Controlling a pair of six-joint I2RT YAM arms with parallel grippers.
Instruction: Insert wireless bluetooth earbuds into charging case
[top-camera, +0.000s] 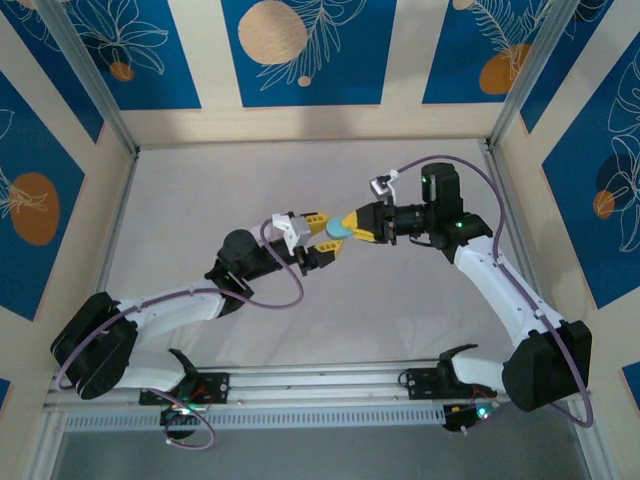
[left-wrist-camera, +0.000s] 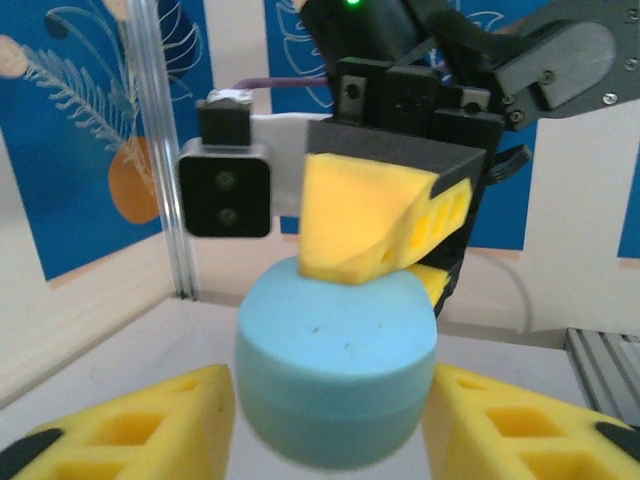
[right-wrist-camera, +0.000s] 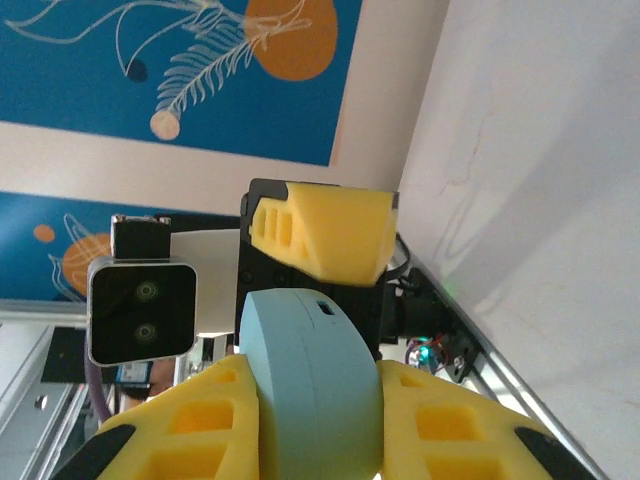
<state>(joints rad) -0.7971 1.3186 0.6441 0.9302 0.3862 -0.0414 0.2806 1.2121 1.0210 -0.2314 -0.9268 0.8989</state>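
**Right gripper** (right-wrist-camera: 312, 395): the two blocky yellow fingers (right-wrist-camera: 445, 425) are clamped on a pale teal, pebble-shaped plastic charging case (right-wrist-camera: 305, 350). One pad lies flat against each broad face, with no gap on either side.

**Charging case:** the surface is smooth and matte, and every edge is rounded. A fine seam runs round it, there is a small dark notch at the rim, and the two halves sit closed together. It hangs clear of the table, in the air over the middle of the workspace.

**Left gripper** (left-wrist-camera: 335, 410): the yellow fingers (left-wrist-camera: 150, 425) stand on either side of the same charging case, close against its narrow curved wall. Whether they press on it or merely flank it cannot be told. The two pairs of jaws cross at a right angle. In the left wrist view, one right finger lies on top of the charging case and the other peeks out behind it.

**Arms, top view:**
- The left arm (top-camera: 170, 305) runs from its base at the near left, high over the table. It bends at a black elbow, and its wrist points right.
- The right arm (top-camera: 500, 290) climbs from its base at the near right to a black joint with a green light. Its wrist points left.
- The grippers meet nose to nose.

**Surroundings:**
- A grey boxy camera (left-wrist-camera: 225, 185) with two lenses sits beside the right gripper.
- Purple cables (top-camera: 285, 295) loop along both arms.
- The white table (top-camera: 250, 170) is edged at the near side by an aluminium rail (top-camera: 320, 385).
- Cream walls (top-camera: 300, 50) carry blue panels with orange discs and white leaf outlines.
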